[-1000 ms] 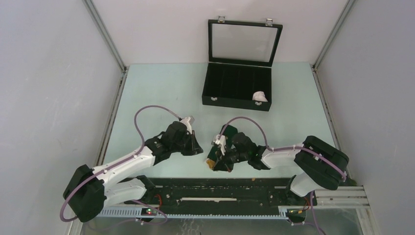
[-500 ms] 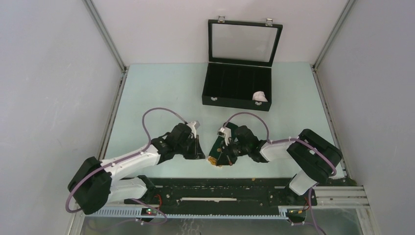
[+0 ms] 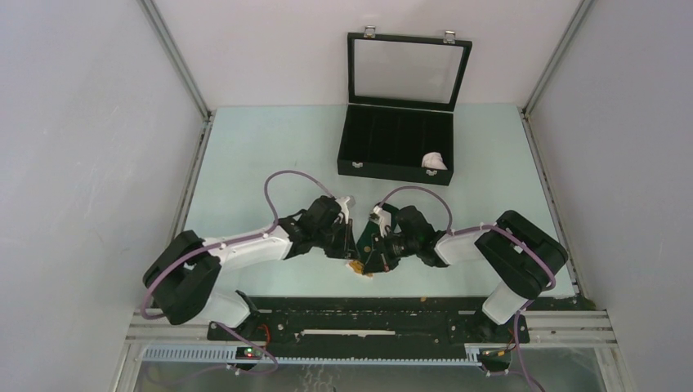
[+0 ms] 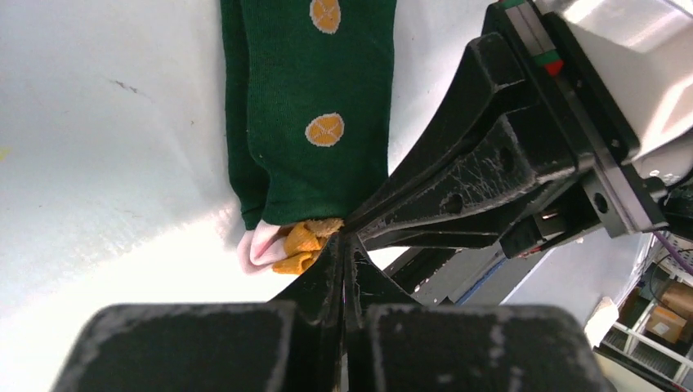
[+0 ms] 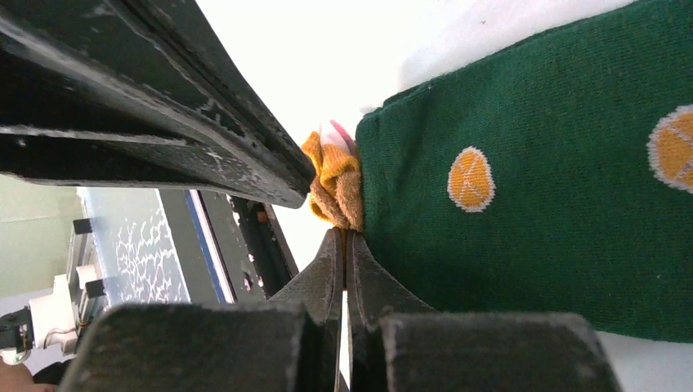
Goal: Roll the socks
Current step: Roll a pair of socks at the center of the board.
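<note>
The dark green sock [image 3: 367, 242] with orange dots lies on the table between my two grippers. It also shows in the left wrist view [image 4: 319, 106] and the right wrist view [image 5: 531, 188]. Its orange-and-white end [image 4: 294, 242] [image 5: 333, 181] points to the near edge. My right gripper [image 3: 374, 255] [image 5: 343, 233] is shut, pinching that orange end at its tips. My left gripper [image 3: 351, 245] [image 4: 343, 238] is shut, its tips touching the same end from the other side. A small white bundle [image 3: 434, 161], likely the white sock, lies in the black case; no stripes show.
The open black case [image 3: 384, 139] with its glass lid [image 3: 407, 69] stands at the back of the table. The black rail [image 3: 368, 314] runs along the near edge just in front of the sock's end. Walls close in on the left and right.
My left gripper has moved right, up to the sock's orange end. My right gripper and the sock have shifted a little right and away from the near edge, and the two grippers now meet.
</note>
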Action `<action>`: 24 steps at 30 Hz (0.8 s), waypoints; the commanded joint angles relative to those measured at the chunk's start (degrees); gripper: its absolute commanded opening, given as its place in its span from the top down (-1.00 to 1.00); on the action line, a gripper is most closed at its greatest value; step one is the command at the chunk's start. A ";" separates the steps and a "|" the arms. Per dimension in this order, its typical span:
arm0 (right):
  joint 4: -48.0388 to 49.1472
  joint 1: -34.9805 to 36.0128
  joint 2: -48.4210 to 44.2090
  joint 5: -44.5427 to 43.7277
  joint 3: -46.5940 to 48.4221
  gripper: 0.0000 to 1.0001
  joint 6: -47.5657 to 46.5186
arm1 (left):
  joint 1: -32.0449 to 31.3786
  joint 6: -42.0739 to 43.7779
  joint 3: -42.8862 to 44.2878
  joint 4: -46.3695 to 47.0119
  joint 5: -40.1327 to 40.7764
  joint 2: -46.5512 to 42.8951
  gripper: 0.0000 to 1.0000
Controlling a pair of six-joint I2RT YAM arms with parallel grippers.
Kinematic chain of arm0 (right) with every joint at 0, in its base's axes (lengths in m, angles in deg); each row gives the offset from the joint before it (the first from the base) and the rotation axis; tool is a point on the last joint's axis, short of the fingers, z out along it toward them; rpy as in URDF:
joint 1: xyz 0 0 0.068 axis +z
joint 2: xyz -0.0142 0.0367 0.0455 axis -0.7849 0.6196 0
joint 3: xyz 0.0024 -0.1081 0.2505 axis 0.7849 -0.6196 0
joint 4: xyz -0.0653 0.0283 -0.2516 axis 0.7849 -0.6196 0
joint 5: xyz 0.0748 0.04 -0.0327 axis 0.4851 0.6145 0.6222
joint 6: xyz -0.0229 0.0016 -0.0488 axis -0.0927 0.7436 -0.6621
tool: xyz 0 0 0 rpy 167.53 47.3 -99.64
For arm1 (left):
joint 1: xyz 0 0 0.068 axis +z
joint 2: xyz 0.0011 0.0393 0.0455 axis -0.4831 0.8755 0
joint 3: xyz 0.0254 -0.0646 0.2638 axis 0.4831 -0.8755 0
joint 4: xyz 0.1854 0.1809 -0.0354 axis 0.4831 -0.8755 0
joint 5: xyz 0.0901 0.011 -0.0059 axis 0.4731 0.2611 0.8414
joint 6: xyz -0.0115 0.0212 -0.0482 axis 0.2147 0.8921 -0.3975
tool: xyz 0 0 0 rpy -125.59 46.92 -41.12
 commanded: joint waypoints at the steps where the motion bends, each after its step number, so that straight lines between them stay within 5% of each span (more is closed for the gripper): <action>1: -1.71 -1.12 0.90 -2.18 0.36 1.00 0.60 | -0.52 1.41 3.18 1.51 -1.76 2.27 1.00; 24: -2.32 -1.53 1.05 -5.69 0.45 1.00 4.99 | -0.51 1.45 0.13 1.10 3.16 7.77 1.00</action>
